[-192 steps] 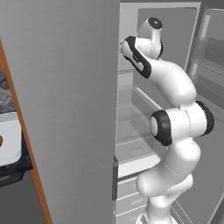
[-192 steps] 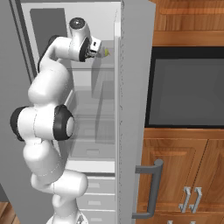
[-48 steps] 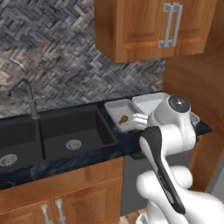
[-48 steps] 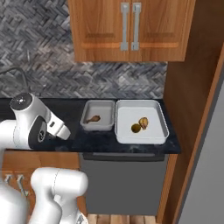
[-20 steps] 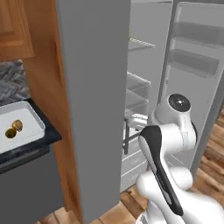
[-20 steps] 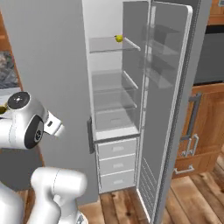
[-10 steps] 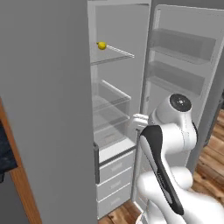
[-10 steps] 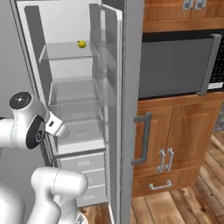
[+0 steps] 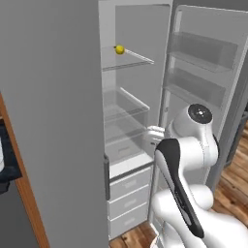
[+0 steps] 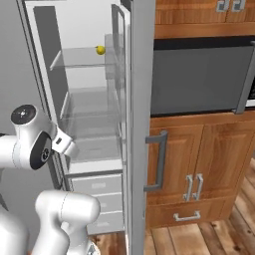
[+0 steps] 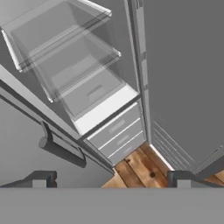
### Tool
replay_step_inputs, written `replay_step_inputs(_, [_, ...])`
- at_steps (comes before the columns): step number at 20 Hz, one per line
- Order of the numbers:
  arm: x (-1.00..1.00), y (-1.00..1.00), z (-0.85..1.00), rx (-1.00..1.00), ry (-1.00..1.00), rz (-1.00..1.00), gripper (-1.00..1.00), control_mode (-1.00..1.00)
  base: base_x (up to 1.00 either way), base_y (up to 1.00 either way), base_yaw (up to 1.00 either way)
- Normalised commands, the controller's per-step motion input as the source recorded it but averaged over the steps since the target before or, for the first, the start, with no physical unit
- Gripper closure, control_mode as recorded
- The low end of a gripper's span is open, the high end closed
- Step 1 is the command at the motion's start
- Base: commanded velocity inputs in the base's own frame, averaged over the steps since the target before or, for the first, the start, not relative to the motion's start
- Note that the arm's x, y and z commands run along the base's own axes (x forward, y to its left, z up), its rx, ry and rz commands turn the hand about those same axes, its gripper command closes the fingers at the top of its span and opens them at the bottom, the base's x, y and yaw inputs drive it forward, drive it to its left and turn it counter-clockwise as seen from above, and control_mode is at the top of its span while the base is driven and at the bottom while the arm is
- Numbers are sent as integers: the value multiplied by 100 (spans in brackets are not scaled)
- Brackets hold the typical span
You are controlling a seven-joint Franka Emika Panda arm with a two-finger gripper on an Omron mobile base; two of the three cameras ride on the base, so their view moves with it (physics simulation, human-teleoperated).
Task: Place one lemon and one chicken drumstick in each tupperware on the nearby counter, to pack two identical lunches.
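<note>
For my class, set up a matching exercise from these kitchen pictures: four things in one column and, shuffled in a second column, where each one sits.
Things:
1. small yellow lemon
2. dark glass oven door
3. white fridge drawers
4. robot's two-finger gripper

Places:
A. at the bottom of the open fridge
B. on the top glass shelf of the fridge
C. built in above the brown wooden cabinet doors
D. low in front of the fridge, fingers apart with nothing between them

Pairs: 1-B, 2-C, 3-A, 4-D
</note>
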Motion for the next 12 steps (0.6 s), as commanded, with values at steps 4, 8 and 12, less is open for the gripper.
replay_step_inputs(4, [0, 0, 0, 0, 0, 0, -100, 100, 80, -17, 12])
replay_step_inputs(8, [0, 0, 0, 0, 0, 0, -100, 100, 8, -78, 6])
replay_step_inputs(12, [0, 0, 0, 0, 0, 0, -100, 100, 39, -51, 1])
